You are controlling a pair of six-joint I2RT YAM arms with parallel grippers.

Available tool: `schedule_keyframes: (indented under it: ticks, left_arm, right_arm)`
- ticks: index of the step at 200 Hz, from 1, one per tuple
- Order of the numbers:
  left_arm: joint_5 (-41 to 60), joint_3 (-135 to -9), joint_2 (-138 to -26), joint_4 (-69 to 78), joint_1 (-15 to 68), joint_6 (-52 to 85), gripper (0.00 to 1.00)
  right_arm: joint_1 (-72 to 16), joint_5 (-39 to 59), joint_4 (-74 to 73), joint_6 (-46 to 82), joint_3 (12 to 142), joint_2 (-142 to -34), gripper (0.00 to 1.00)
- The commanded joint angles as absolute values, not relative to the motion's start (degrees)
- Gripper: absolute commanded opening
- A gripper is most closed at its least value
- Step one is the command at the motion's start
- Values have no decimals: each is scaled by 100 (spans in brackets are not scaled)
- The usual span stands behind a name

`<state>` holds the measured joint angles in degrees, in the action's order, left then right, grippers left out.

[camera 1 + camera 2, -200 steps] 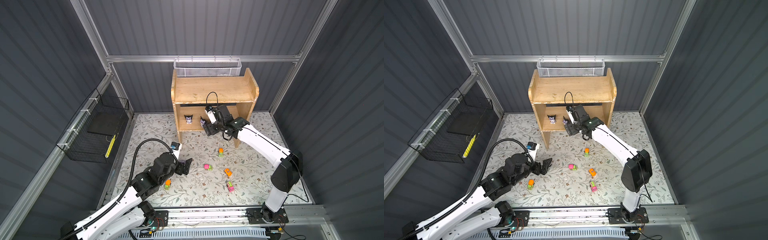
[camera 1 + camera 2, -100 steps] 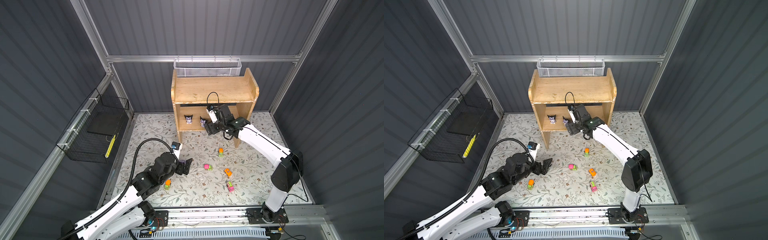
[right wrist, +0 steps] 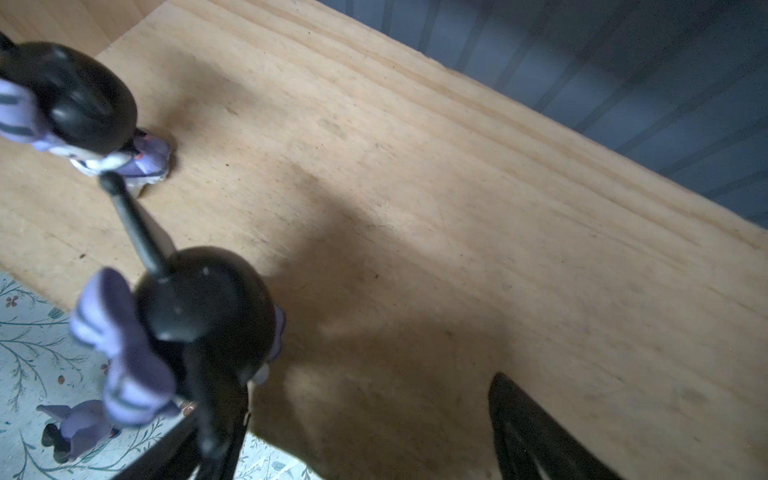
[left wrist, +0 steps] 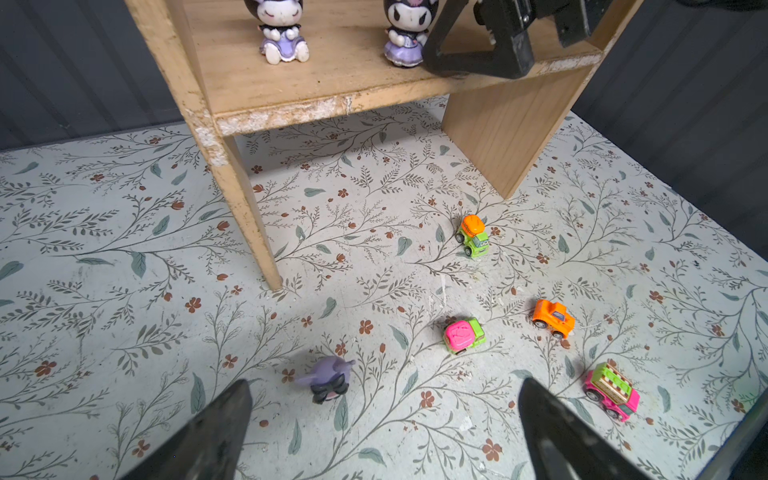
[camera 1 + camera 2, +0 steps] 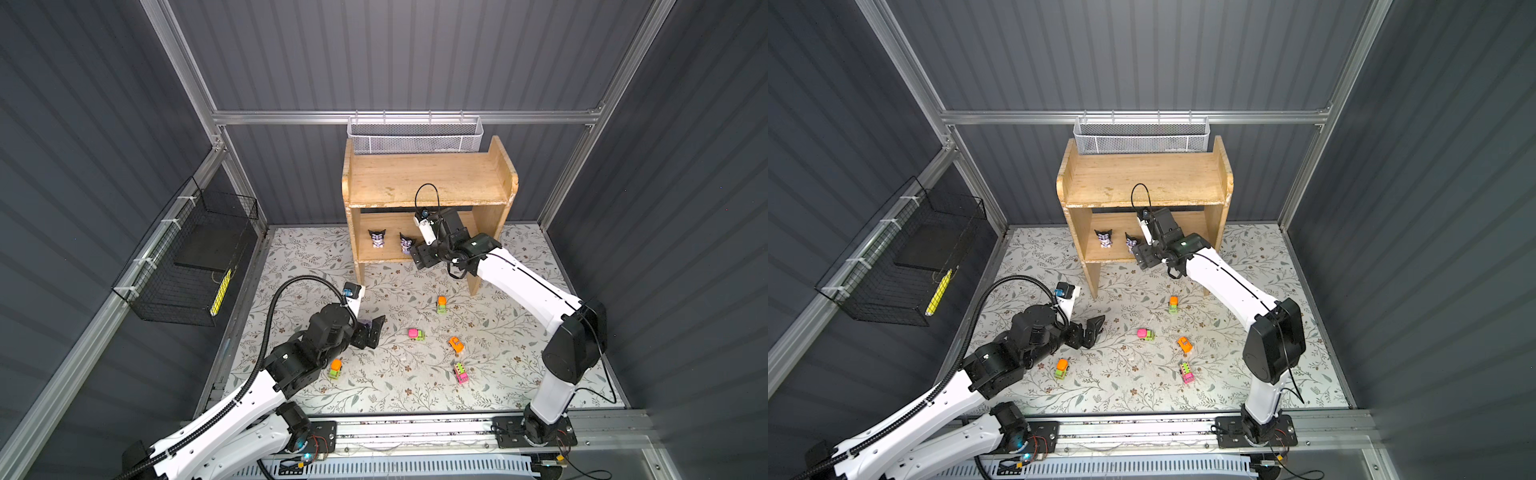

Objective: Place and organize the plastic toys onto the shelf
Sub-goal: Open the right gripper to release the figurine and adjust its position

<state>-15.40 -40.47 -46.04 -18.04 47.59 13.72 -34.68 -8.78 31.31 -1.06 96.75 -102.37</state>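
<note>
Early going. On the shelf (image 5: 428, 183), lower tier, toward its left end: two figurines (image 5: 377, 238) (image 5: 406, 243) upright. Left on the tabletop (image 5: 498, 399): third figurine (image 4: 328, 379) toppled left of middle, five cars (image 5: 415, 334) scattered mid-tabletop. Spread wide, empty: right gripper (image 5: 426, 253) at the tier's front edge beside a figurine, left gripper (image 5: 374, 332) above the toppled one.

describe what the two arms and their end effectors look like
Both arms have white link shells and black joints. The left arm carries a ribbed black hose; the right arm a thin black cable loop. The left end effector and right end effector are black with wedge-shaped fingers.
</note>
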Motion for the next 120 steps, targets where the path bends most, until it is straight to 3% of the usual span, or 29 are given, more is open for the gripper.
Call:
schedule_keyframes:
  ticks: [1,120]
  left_arm:
    - [-1488,-4257,-4603,-1889,4767,1345,100]
    - [-1529,-4291,-4634,-1951,4765,1353,100]
  right_arm:
    - [-3402,-894,3101,-70,9578,-10097,90]
    - [-3344,-775,3073,-35,9450,-9917,91]
